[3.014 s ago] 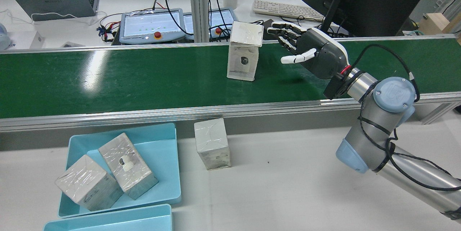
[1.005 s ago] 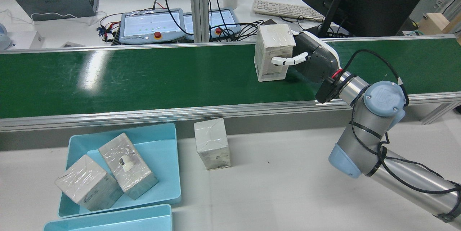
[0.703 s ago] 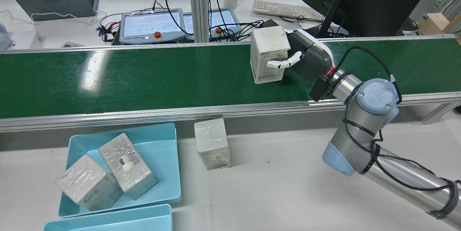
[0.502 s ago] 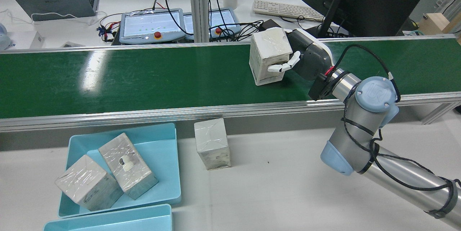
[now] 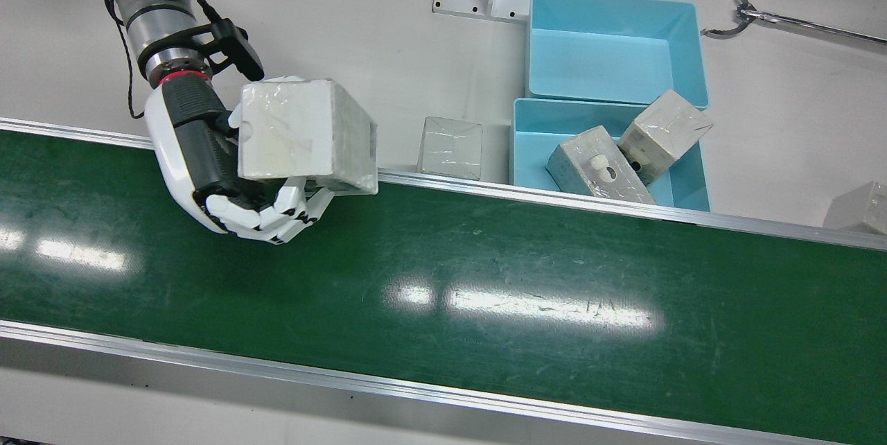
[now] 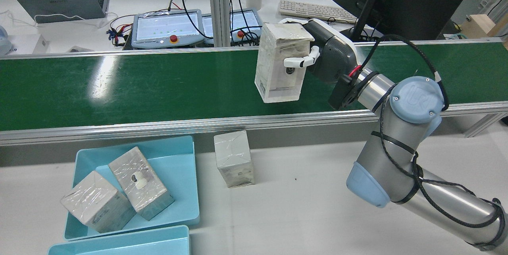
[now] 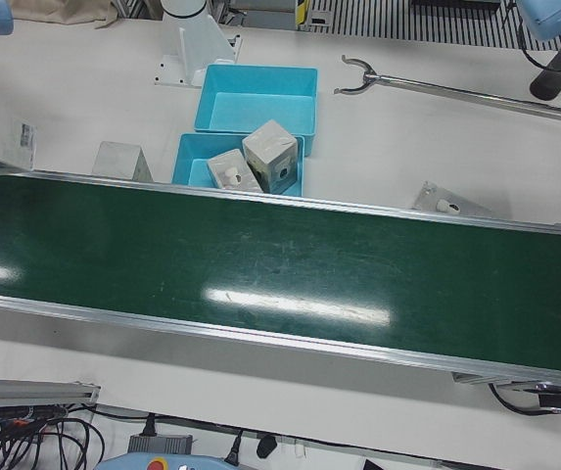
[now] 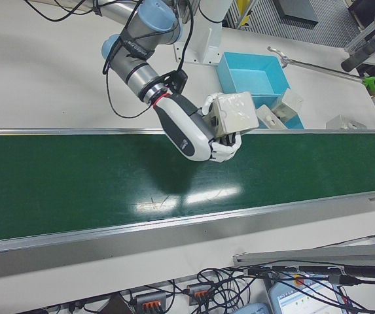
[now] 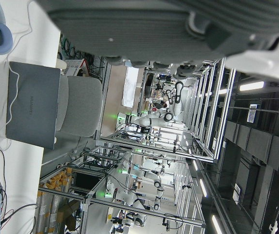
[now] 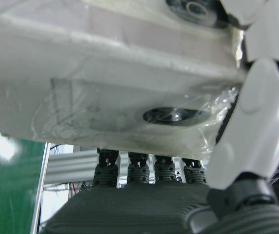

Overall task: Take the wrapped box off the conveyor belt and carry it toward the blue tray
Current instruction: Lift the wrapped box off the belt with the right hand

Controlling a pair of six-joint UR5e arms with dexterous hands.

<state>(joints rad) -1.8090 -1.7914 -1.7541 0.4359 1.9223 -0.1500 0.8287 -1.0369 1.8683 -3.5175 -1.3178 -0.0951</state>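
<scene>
My right hand (image 6: 329,56) is shut on the wrapped white box (image 6: 278,64) and holds it tilted, lifted off the green conveyor belt (image 6: 139,88). In the front view the hand (image 5: 208,168) grips the box (image 5: 305,133) over the belt's edge nearest the robot. The right hand view shows the box's side (image 10: 105,73) pressed against my fingers (image 10: 256,122). The blue tray (image 6: 178,155) lies on the table to the left, with two wrapped boxes in it. My left hand shows only as a grey edge in its own view (image 9: 178,29).
A loose wrapped box (image 6: 234,159) stands on the table right of the tray. A second blue tray (image 5: 610,50) sits behind the first, closer to the robot. Another box (image 5: 859,208) and a long grabber tool (image 5: 762,12) lie on the table's far side of the trays.
My right hand, open beside the box on the belt 3 s ago, closed on it. It has since lifted the box and carried it left, toward the belt's near edge.
</scene>
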